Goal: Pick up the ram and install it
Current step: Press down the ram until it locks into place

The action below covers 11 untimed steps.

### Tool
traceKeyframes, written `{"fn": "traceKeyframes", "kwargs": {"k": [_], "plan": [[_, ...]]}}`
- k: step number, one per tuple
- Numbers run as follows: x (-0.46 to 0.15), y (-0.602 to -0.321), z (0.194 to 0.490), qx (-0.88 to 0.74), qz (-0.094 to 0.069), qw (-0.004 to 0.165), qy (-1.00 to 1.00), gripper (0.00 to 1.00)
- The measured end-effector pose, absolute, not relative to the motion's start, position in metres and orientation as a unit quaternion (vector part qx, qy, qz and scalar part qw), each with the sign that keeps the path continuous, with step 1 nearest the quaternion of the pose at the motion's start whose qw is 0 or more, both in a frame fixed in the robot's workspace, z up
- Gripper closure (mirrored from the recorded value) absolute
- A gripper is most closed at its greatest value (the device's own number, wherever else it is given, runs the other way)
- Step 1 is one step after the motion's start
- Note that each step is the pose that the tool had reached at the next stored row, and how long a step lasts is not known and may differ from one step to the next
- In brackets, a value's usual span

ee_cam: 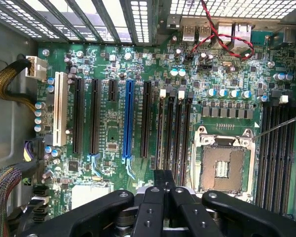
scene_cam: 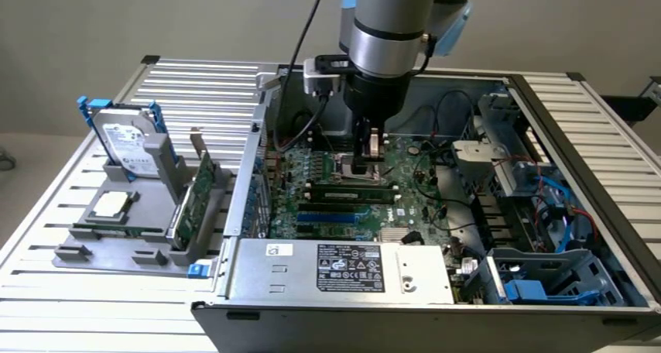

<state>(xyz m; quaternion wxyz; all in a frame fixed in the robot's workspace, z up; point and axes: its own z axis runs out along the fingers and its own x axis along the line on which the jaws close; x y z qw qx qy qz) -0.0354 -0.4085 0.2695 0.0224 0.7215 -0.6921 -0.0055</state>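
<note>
The ram (scene_cam: 352, 189), a thin green stick, stands on edge in a slot on the motherboard (scene_cam: 413, 202) inside the open computer case (scene_cam: 341, 268). Just beyond it, on the far side, the fingers (scene_cam: 369, 148) hang clenched and empty.

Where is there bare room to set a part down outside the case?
Bare table slats behind the grey fixture, and a strip in front of it. Crowded: the fixture itself, and inside the case, where the gripper hangs over the motherboard.
</note>
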Motion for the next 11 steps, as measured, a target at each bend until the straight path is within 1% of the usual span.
{"fn": "traceKeyframes", "kwargs": {"k": [5, 11], "plan": [[-0.043, -0.408, 0.267, 0.722, -0.005, 0.022, -0.692, 0.89], [-0.050, -0.408, 0.256, 0.722, -0.005, 0.022, -0.692, 0.89]]}}
